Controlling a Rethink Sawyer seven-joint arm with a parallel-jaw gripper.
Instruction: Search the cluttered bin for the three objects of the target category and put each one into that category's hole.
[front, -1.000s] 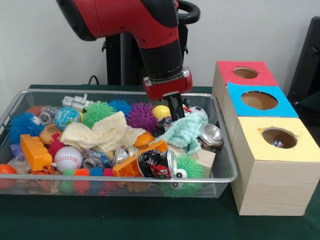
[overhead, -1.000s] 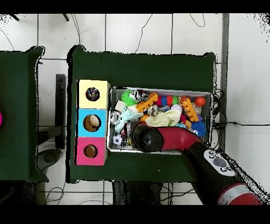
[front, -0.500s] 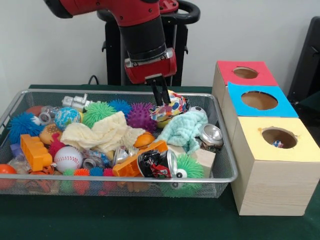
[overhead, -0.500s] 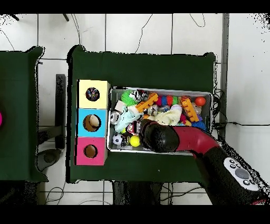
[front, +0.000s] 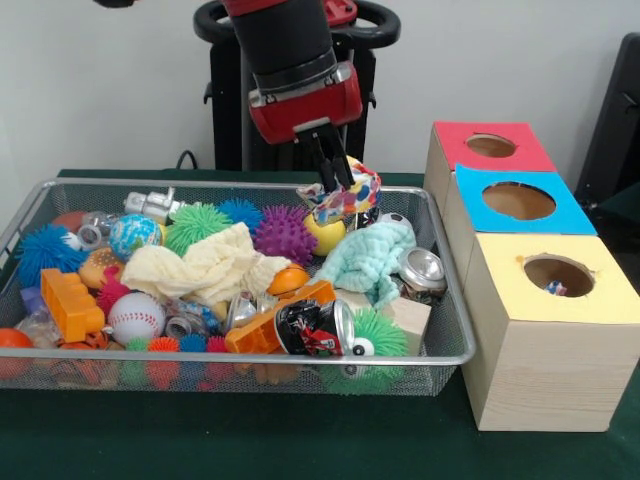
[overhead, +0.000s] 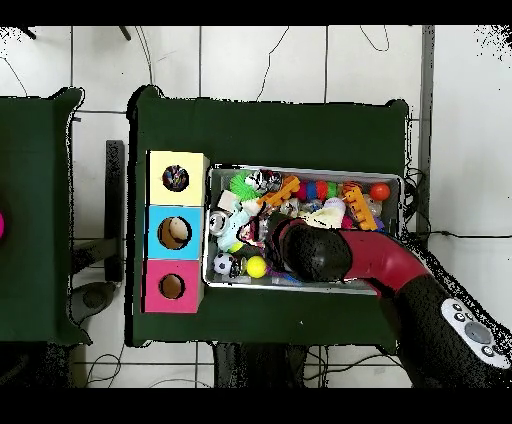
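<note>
Confetti cloth (front: 345, 197) pinched between closed fingers of gripper (front: 335, 175), hanging with its lower edge still at the clutter near the far rim of wire bin (front: 250, 358), at about 1 o'clock from bin centre in the front view. Directly beneath: yellow ball (front: 325, 232) and mint-green cloth (front: 370, 262); purple spiky ball (front: 284, 233) just beside at 9 o'clock. Target hole (front: 558, 275) in yellow-topped box (front: 550, 340), well apart at roughly 4 o'clock from the cloth; something small already visible inside.

Judgement for the carry: lift enough for the trailing hem to clear the bin rim, travel over the rim toward the yellow top, avoid blue-topped box hole (front: 519, 201) and red-topped box hole (front: 491, 146), centre the drooping cloth over the opening before release, since limp fabric may drape on the edge
</note>
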